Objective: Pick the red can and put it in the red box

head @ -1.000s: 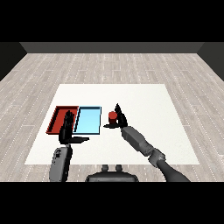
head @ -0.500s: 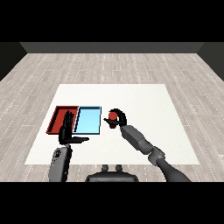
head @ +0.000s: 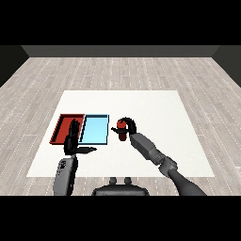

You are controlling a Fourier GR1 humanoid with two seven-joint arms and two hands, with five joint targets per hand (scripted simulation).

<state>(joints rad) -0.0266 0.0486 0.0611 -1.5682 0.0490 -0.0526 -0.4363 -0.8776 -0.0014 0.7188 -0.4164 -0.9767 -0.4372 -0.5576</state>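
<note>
Now the right hand (head: 128,125) curls round the red can (head: 122,132) (upright)

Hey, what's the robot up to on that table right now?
The robot's right hand is curled round a red can, just to the right of the light blue tray on the white table. The red tray, where the can should go, sits on the far side of the blue one and has no can in it yet. The left hand is open with straight fingers, over the near edge of the trays, holding nothing.
</note>
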